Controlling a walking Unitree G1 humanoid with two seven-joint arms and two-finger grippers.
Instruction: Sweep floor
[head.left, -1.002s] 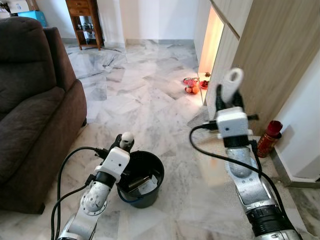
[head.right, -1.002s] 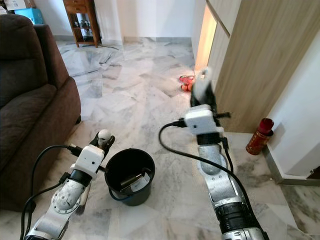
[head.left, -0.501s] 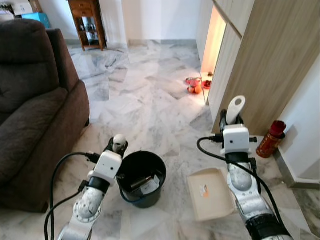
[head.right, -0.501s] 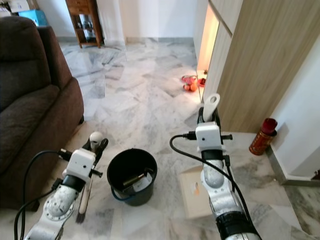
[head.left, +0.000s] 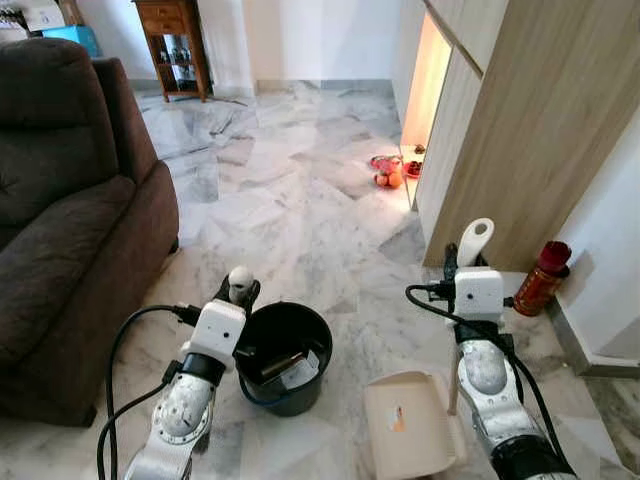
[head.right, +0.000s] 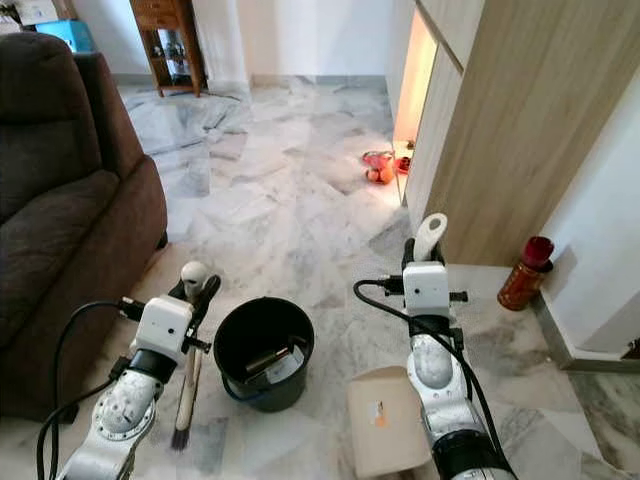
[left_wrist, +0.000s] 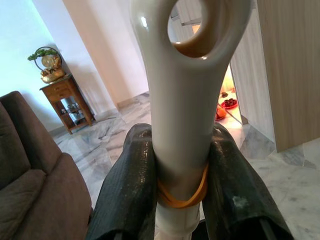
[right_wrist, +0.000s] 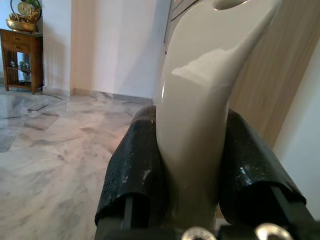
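My left gripper (head.left: 240, 291) is shut on the cream handle of a small brush (head.right: 187, 385), which hangs down to the left of a black bucket (head.left: 318, 335), bristles near the floor. The left wrist view shows that handle (left_wrist: 187, 100) clamped between the black fingers (left_wrist: 130, 190), with an orange band around it. My right gripper (head.left: 470, 262) is shut on the upright cream handle of a dustpan. Its beige pan (head.left: 410, 425) lies low on the marble floor, right of the bucket. In the right wrist view the dustpan handle (right_wrist: 197, 125) sits between the fingers (right_wrist: 132, 170).
The bucket holds some scraps. A brown sofa (head.left: 70, 200) stands on the left and a tall wooden cabinet (head.left: 540, 120) on the right. A red bottle (head.left: 540, 278) stands by the wall. Small red and orange items (head.left: 385, 170) lie near the lit opening. Marble floor stretches ahead.
My right arm has come down and drawn back, bringing the dustpan from raised to low on the floor beside the bucket. The left arm with the brush has barely moved.
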